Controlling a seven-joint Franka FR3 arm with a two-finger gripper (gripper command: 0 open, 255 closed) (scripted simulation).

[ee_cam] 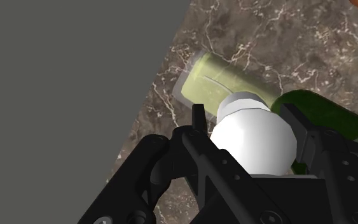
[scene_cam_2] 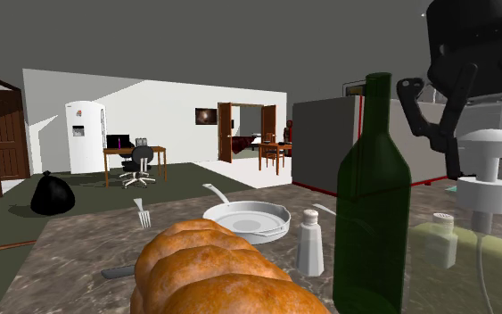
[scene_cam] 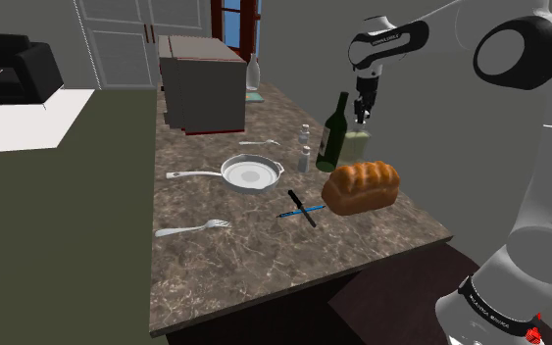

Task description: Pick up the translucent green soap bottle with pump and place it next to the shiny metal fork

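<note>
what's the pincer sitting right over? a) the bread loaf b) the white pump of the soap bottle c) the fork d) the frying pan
b: in the wrist view the pincer is straight over the white pump of the pale green soap bottle, which stands on the counter beside the dark green wine bottle.

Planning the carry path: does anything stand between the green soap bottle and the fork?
Yes. The dark green wine bottle stands right beside the soap bottle on the fork's side, with two small shakers just beyond it. The pan lies near the straight line to the fork, so lifting high looks safest.
</note>
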